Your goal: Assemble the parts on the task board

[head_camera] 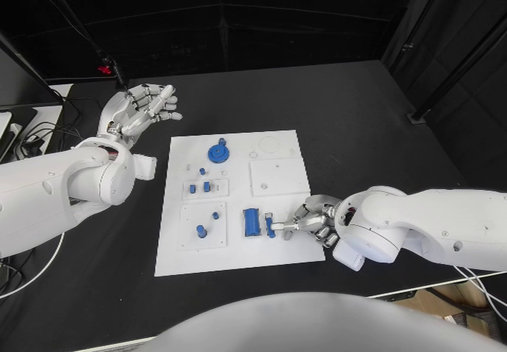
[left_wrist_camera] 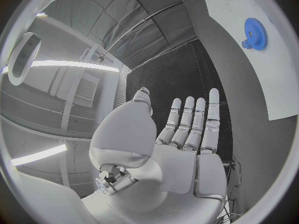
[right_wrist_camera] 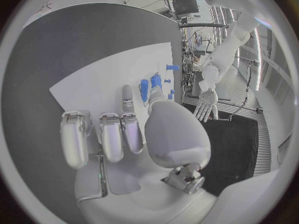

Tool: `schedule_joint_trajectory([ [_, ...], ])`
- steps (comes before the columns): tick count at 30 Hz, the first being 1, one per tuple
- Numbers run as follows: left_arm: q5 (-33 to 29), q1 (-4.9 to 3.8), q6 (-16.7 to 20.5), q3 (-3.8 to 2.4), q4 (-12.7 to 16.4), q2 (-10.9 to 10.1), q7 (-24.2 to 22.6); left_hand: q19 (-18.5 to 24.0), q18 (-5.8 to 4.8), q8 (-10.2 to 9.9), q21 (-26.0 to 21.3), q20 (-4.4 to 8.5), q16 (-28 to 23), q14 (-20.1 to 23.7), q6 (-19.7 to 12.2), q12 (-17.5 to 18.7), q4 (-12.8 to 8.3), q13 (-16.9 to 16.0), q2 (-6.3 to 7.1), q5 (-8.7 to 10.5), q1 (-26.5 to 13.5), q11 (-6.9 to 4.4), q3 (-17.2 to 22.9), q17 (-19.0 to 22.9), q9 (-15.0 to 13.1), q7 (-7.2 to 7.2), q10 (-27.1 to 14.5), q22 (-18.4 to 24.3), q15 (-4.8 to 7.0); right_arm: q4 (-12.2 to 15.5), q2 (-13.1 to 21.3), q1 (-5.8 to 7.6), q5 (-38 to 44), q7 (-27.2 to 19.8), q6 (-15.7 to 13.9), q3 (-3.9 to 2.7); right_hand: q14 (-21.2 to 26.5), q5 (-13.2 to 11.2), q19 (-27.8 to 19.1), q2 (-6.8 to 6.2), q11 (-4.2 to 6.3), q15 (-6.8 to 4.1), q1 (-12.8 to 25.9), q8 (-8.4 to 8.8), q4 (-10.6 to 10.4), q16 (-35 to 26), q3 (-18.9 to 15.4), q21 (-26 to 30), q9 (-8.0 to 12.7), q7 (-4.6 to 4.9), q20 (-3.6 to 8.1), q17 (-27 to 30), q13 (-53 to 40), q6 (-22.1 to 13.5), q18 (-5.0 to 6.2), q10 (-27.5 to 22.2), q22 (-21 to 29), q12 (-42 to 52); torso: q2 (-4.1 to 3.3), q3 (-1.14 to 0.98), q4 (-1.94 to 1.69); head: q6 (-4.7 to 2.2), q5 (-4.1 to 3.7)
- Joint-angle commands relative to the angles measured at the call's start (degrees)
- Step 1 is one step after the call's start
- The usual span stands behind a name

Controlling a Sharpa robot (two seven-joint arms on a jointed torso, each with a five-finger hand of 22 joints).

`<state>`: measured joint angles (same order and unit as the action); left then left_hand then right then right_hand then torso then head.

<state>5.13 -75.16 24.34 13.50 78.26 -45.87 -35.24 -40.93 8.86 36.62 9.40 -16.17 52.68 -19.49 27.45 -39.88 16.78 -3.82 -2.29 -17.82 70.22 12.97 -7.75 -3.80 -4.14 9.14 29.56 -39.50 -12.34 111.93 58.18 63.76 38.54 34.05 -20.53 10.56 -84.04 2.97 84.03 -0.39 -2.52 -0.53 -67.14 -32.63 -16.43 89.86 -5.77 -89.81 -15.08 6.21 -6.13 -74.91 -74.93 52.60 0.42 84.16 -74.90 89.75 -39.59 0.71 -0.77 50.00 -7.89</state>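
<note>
The right hand [head_camera: 313, 220] lies low on the near right part of the white board [head_camera: 277, 253], its fingers reaching toward a small blue peg [head_camera: 272, 232] that sits just beside a larger upright blue block [head_camera: 251, 222]. A fingertip and thumb appear to close on the peg, but the pictures do not settle whether it is truly pinched or only touched, so I cannot tell if the hand holds it. The left hand [head_camera: 143, 108] hovers well off the board's far left corner, fingers straight and spread, holding nothing. A blue gear [head_camera: 219, 152] rests on the far part of the board, and a few more small blue pieces [head_camera: 205, 187] stand in the left panels. The step in hand looks like picking up the peg by the block. The next move calls for a firm pinch, a clean lift without nudging the block, and then lining the peg up over its hole.
</note>
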Motion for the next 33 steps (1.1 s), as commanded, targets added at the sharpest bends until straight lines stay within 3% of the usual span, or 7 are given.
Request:
schedule_joint_trajectory([
  [1,-0.02,-0.07,-0.63,-0.03,0.01,0.09,-0.08,-0.13,0.02,0.33,0.33,-0.01,0.33,0.09,-0.54,-0.36,-0.06,0.10,-0.64,-0.29,-0.01,0.02,-0.33,0.08,0.09,6.26,-0.36,-0.12,0.38,0.19,-0.15,0.05,5.59,2.68,6.78,0.01,-5.96,-0.24,5.97,0.57,0.45,-0.39,-0.49,-0.87,-0.07,0.14,-0.72,-0.19,-0.75,-0.51,0.59,-15.09,-15.07,-0.19,-0.42,5.84,-15.10,0.25,-0.04,-0.03,-0.12,0.00,-0.07],
  [10,-0.02,-0.07,-0.58,-0.03,0.04,0.07,-0.06,-0.13,0.02,0.33,0.33,-0.01,0.33,0.09,-0.54,-0.36,-0.06,0.10,-0.64,-0.29,-0.01,0.02,-0.33,0.08,0.09,6.26,-0.36,-0.12,0.38,0.02,-1.13,0.05,6.96,3.79,10.01,0.01,-5.96,-0.23,5.97,1.17,0.78,-0.63,-1.32,-2.41,0.04,0.14,-1.85,-0.19,-2.21,-0.86,0.86,-15.09,-15.07,-0.51,-0.42,5.84,-15.10,0.25,-0.04,0.01,-0.07,0.00,-0.05],
  [14,-0.02,-0.07,-0.61,-0.03,0.05,0.13,-0.06,-0.13,0.02,0.33,0.33,-0.01,0.33,0.09,-0.54,-0.36,-0.06,0.10,-0.64,-0.29,-0.01,0.02,-0.33,0.08,0.09,6.26,-0.36,-0.12,0.38,-0.18,-1.65,0.05,7.09,4.02,10.23,0.00,-5.96,-0.21,5.97,2.45,0.93,-0.74,-1.90,-2.88,0.01,0.14,-1.91,-0.19,-2.76,-1.02,0.97,-15.09,-15.07,-0.64,-0.42,5.84,-15.10,0.25,-0.03,0.02,-0.11,0.00,-0.05],
  [28,-0.02,-0.07,-0.61,-0.03,0.03,0.14,-0.04,-0.13,0.02,0.33,0.33,-0.01,0.33,0.09,-0.54,-0.36,-0.06,0.10,-0.64,-0.29,-0.01,0.02,-0.33,0.08,0.09,6.26,-0.36,-0.12,0.38,-0.44,-1.89,0.05,7.16,3.13,7.89,0.00,-5.96,-0.23,5.97,3.07,0.97,-0.78,-2.16,-3.06,-0.05,0.14,-2.15,-0.19,-3.07,-1.04,1.03,-15.09,-15.07,-0.87,-0.42,5.84,-15.10,0.25,0.04,-0.03,-0.09,0.00,0.00],
  [33,-0.02,-0.07,-0.61,-0.03,0.00,0.14,-0.02,-0.13,0.02,0.33,0.33,-0.01,0.33,0.09,-0.54,-0.36,-0.06,0.10,-0.64,-0.29,-0.01,0.02,-0.33,0.08,0.09,6.26,-0.36,-0.12,0.38,-0.60,-1.86,0.05,7.16,2.72,6.76,0.00,-5.96,-0.24,5.97,3.84,1.02,-0.83,-1.81,-3.26,-0.23,0.14,-2.62,-0.19,-3.39,-1.10,1.08,-15.09,-15.07,-0.89,-0.42,5.84,-15.10,0.25,0.02,0.00,-0.10,0.00,-0.06],
])
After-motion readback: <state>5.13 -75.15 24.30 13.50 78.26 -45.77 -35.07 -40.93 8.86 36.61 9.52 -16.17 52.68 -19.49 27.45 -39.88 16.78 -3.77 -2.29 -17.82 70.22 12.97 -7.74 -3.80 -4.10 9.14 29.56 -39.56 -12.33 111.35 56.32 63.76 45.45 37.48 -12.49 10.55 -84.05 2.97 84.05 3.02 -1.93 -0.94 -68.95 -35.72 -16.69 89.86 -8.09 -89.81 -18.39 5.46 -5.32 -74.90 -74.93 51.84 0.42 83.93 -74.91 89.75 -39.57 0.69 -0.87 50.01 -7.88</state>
